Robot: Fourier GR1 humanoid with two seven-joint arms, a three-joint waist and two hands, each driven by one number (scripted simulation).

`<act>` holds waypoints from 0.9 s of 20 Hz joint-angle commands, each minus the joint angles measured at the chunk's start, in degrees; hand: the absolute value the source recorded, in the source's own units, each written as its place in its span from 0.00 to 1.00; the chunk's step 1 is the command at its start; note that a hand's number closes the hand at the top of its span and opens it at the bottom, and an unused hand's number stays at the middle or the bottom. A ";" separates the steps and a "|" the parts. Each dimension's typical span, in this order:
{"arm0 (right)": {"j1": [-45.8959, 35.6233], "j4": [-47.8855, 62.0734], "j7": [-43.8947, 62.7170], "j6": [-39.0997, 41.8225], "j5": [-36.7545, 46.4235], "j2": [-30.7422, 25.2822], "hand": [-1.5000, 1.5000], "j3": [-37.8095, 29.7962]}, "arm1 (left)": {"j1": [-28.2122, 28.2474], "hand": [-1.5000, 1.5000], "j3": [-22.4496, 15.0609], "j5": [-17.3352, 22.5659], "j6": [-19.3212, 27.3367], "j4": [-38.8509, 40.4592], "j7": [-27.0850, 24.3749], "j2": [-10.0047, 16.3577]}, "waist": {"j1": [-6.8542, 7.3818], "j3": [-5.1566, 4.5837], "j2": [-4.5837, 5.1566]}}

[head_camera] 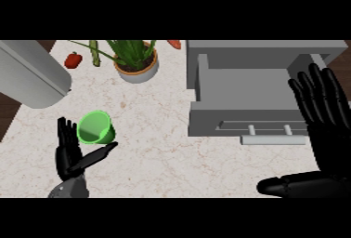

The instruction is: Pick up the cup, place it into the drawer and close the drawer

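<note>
Right hand [328,135] flat open, fingers straight, over the open drawer's [240,88] right edge (resting). Left hand [70,155] also released, fingers straight, thumb spread. Green cup [96,128] sits upright on the counter [158,153] between fingers and thumb, not clasped.

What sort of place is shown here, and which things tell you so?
Most likely a kitchen: a pale, stone-like counter, an open drawer, and a red pepper near a potted plant at the back.
</note>
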 commanded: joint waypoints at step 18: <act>-1.84 -0.38 2.34 0.24 -1.40 -0.68 0.00 -0.76 | -13.94 0.00 4.94 5.49 -12.61 26.09 -14.65 3.17 | -0.51 -0.07 0.20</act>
